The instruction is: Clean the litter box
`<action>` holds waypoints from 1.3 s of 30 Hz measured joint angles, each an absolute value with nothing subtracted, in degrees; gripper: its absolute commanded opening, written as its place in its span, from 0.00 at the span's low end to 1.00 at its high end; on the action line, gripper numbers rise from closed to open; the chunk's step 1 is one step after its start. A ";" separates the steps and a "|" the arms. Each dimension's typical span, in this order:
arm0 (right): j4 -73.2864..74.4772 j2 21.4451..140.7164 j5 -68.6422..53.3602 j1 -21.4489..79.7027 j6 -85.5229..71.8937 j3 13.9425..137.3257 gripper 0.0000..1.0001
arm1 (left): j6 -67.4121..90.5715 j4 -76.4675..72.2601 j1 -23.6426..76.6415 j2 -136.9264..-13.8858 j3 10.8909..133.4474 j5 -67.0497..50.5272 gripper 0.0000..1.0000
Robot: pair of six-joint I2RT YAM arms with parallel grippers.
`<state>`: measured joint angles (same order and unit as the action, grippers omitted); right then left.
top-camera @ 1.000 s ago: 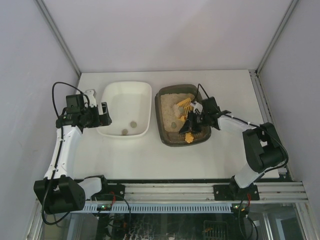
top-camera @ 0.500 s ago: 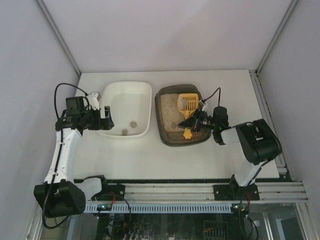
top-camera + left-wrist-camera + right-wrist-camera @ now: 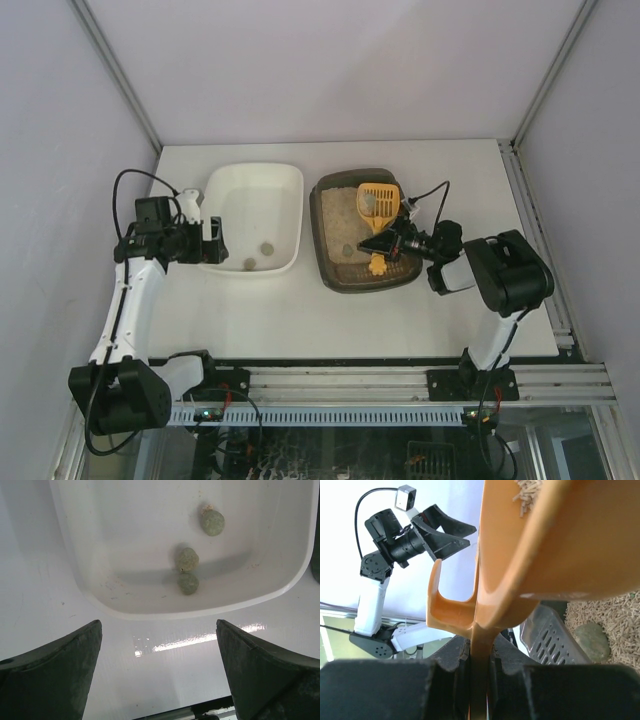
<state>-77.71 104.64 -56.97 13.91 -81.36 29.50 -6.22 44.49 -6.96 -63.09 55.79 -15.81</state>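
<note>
The dark brown-olive litter box (image 3: 334, 277) holds tan litter and sits right of centre. My right gripper (image 3: 386, 245) is shut on the handle of an orange slotted scoop (image 3: 377, 203), which is held over the box's far right part. In the right wrist view the fingers (image 3: 451, 655) clamp the thin handle, and the scoop (image 3: 560, 545) carries a few pellets. A grey-green clump (image 3: 592, 640) lies on the litter (image 3: 347, 250). My left gripper (image 3: 212, 240) is open and empty at the white tray's left side, well above the table (image 3: 159, 670).
The white tray (image 3: 228, 190) stands left of the litter box and holds three grey-green clumps (image 3: 188, 559). A grey slotted piece (image 3: 547, 632) shows beside the scoop handle. The table's near edge with its metal rail (image 3: 350, 380) is close behind both arms.
My right wrist has turned and risen. The scoop has swung from low and tilted over the litter to flat over the box's far end. The left gripper barely shifted.
</note>
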 measured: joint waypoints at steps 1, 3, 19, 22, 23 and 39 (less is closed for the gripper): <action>-77.14 104.18 -57.01 14.39 -80.86 29.52 0.00 | -6.24 44.29 -6.96 -63.11 55.66 -15.73 1.00; -75.07 103.66 -56.95 15.25 -79.31 29.82 0.00 | -6.24 44.10 -6.98 -63.11 55.27 -15.62 1.00; -69.41 105.86 -55.51 17.89 -76.29 31.35 0.00 | -6.74 43.79 -6.96 -63.11 55.05 -15.44 1.00; -68.69 106.10 -55.72 18.17 -76.40 31.64 0.00 | -6.92 43.79 -6.98 -63.11 55.02 -15.57 1.00; -69.54 106.21 -56.23 17.98 -77.17 31.68 0.00 | -6.98 43.72 -6.96 -63.11 54.92 -15.68 1.00; -55.72 106.72 -57.58 18.65 -70.85 40.12 0.00 | -7.11 43.38 -6.96 -63.11 54.33 -16.45 1.00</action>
<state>-55.72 106.72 -57.58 18.65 -70.85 40.12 -7.11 43.38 -6.96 -63.11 54.33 -16.45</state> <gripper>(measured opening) 0.108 0.996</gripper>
